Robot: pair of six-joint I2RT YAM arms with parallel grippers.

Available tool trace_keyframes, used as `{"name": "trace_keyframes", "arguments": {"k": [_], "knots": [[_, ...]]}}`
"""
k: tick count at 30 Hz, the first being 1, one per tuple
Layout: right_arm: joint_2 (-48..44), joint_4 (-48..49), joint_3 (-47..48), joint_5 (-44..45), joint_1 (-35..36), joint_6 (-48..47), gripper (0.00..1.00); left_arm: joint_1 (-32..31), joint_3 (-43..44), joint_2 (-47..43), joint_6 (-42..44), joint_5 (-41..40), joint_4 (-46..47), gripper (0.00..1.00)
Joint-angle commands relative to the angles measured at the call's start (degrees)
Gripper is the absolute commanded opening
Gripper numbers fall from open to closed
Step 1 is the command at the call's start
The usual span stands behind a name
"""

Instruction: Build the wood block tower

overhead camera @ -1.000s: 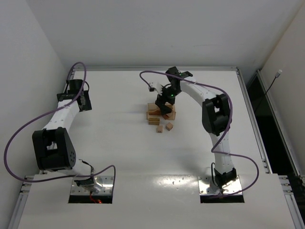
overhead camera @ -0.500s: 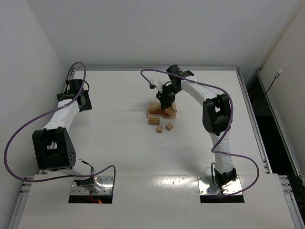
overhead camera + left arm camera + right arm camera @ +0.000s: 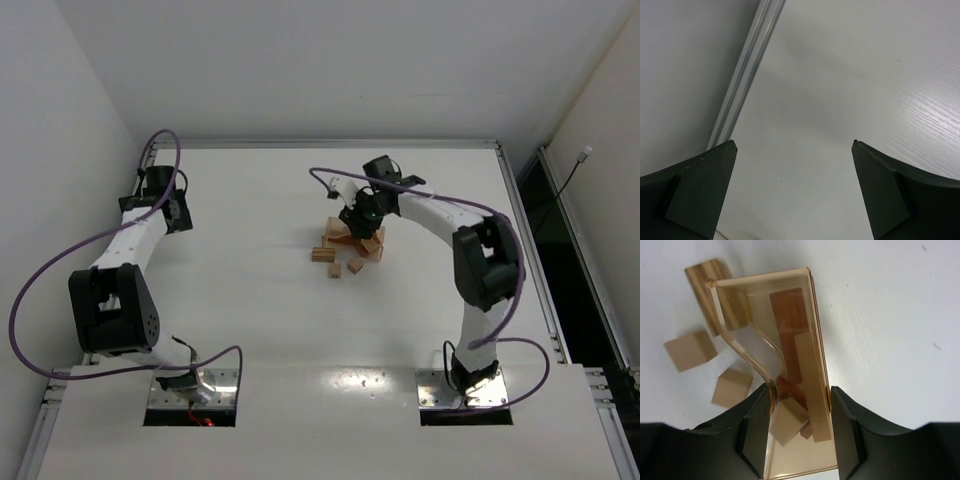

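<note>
My right gripper point(image 3: 799, 390) is shut on a shallow light-wood tray point(image 3: 760, 278), one finger on each long wall. The tray is tipped up off the table point(image 3: 350, 238). Inside it lie wood blocks: a reddish-brown bar point(image 3: 790, 315), a tan bar point(image 3: 810, 380) and a tan cube point(image 3: 787, 420). Three more blocks lie loose on the table beside it: a striped one point(image 3: 702, 285) and two tan cubes point(image 3: 690, 350) point(image 3: 731, 387). No tower is in view. My left gripper point(image 3: 794, 145) stands open over bare table at the far left point(image 3: 175, 210).
The white table's raised metal rim point(image 3: 747, 65) runs close beside the left gripper. Walls close in the table at the back and on both sides. The right arm's purple cable point(image 3: 325, 175) loops above the tray.
The right gripper has closed on the tray, which lay flat before, and has tipped it up and shifted it slightly right. The left arm has not moved.
</note>
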Motion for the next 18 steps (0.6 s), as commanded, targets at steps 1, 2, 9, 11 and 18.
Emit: {"name": "trace_keyframes", "arguments": {"k": [1,2,9,11,18], "knots": [[-12.1,15.9,-8.5,9.0,4.3,4.6,0.00,0.6,1.2,0.2,-1.5,-3.2,1.5,1.00],[-13.5,17.7,-10.4,10.4,5.2,5.2,0.00,0.6,0.7,0.2,-1.5,-3.2,1.5,1.00],[-19.4,30.3,-21.0,24.1,12.3,8.9,0.00,0.6,0.2,0.2,-2.0,-5.2,1.5,1.00],[-19.4,32.6,-22.5,27.5,13.9,8.9,0.00,0.6,0.2,0.2,-2.0,-5.2,2.0,1.00],[-18.1,38.7,-26.0,36.5,18.8,7.4,0.00,0.6,0.2,0.2,-1.5,-6.3,2.0,1.00]]}}
